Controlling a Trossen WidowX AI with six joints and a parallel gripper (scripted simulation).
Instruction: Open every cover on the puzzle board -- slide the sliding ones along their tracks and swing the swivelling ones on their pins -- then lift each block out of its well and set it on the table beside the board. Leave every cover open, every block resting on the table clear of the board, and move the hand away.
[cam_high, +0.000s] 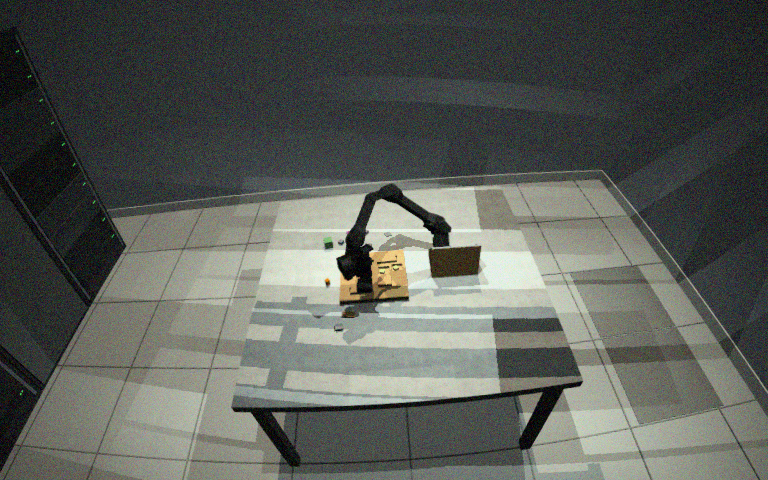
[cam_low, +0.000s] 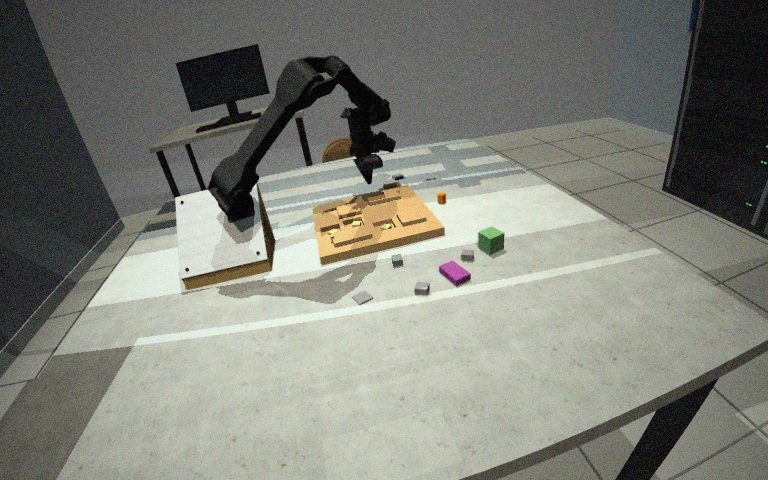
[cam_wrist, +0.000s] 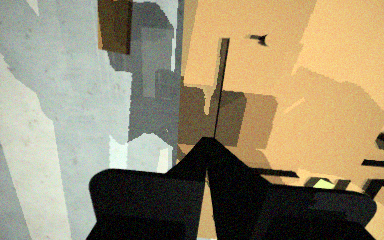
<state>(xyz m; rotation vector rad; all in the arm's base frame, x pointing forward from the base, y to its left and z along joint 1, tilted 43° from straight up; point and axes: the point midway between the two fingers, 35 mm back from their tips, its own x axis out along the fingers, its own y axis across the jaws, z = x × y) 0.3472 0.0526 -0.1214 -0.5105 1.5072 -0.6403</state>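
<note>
The wooden puzzle board (cam_high: 400, 293) (cam_low: 380, 251) (cam_wrist: 240, 17) lies flat. My gripper (cam_high: 364, 289) (cam_low: 369, 181) (cam_wrist: 207, 142) is shut and empty, above the board's far side in the exterior view, near a narrow slot (cam_wrist: 220, 90). Pale yellow patches (cam_low: 356, 223) (cam_wrist: 323, 184) show in wells; I cannot tell whether they are blocks or well floors. The covers are board-coloured; shadows and the arm hide their exact positions. A green cube (cam_high: 328, 243) (cam_low: 491, 241), a magenta block (cam_low: 454, 272), an orange block (cam_high: 327, 281) (cam_low: 441, 198) and a brown block (cam_high: 350, 313) (cam_wrist: 115, 27) rest on the table off the board.
Several small grey pieces lie on the table, among them one grey piece (cam_low: 397, 260) near the board's edge and another grey piece (cam_low: 421, 288) by the magenta block. The arm's base stands on a white-topped box (cam_low: 220, 249) beside the board.
</note>
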